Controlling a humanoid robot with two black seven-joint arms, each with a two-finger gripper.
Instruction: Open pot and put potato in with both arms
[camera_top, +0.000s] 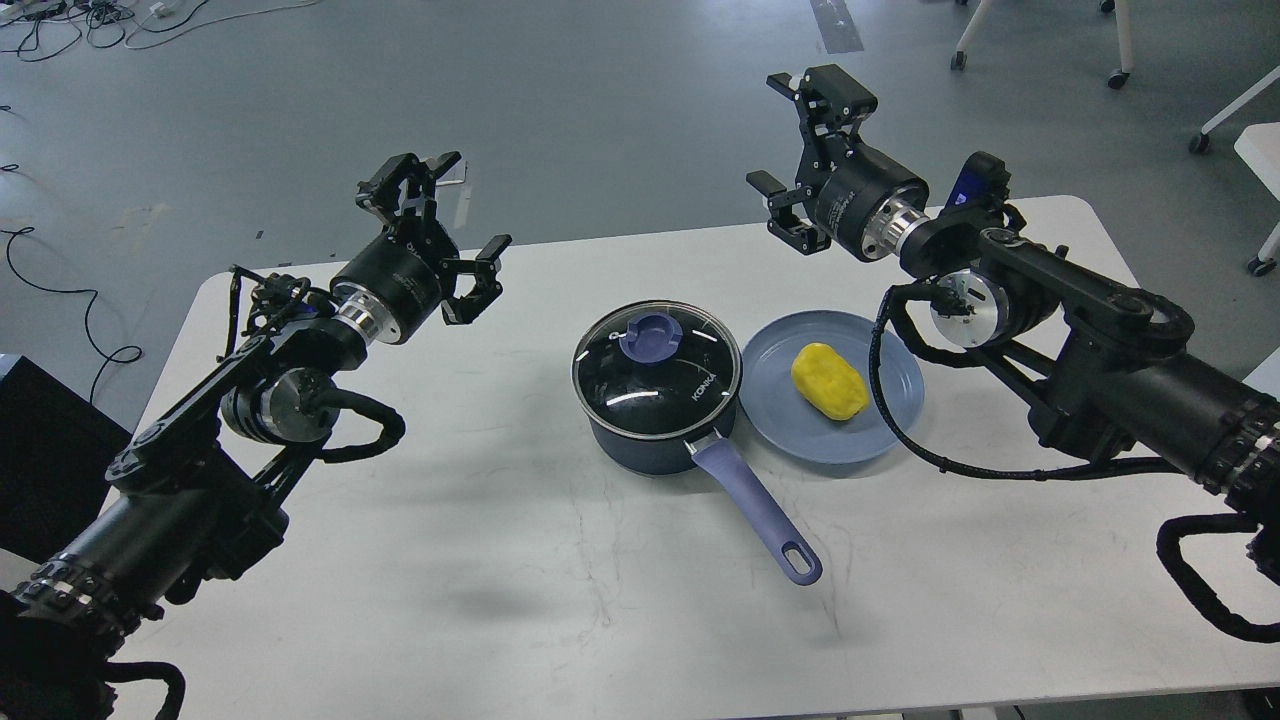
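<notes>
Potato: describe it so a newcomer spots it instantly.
On the white table, look right of the lidded pot to the light-blue plate. The potato lies on it, the only yellow thing in view.
</notes>
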